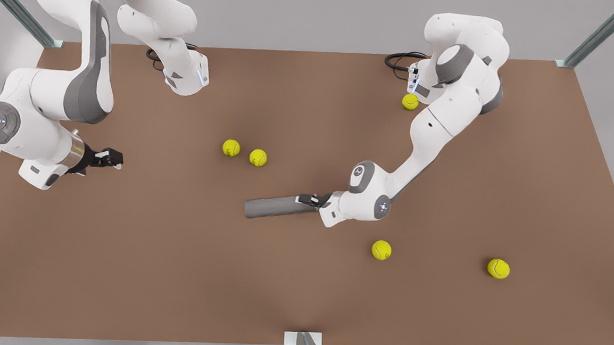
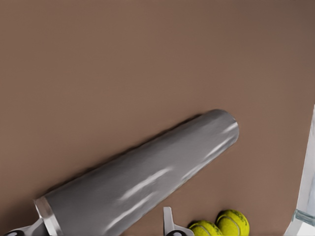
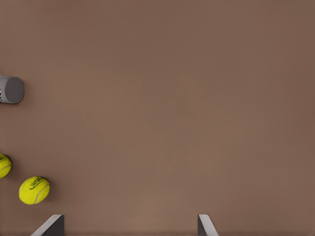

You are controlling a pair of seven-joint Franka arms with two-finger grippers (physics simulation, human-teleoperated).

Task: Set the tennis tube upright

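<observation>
Since the left gripper (image 1: 309, 199) has its fingers open around the rimmed end of the lying tennis tube (image 1: 275, 207), the smooth, stiff cylinder looks light but slippery, while the right gripper (image 1: 109, 158) waits, fingers apart.

Tennis tube (image 1: 275, 207) lies on table (image 1: 120, 268), between tennis balls (image 1: 244, 152).

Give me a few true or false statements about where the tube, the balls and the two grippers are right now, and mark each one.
1. The tennis tube stands upright. False: it lies on its side on the table.
2. The left gripper is at the tube's silvery-rimmed end. True.
3. The right gripper holds a tennis ball. False: it is open, holding nothing, waiting apart at the front view's left.
4. Five tennis balls lie on the table. True.
</observation>
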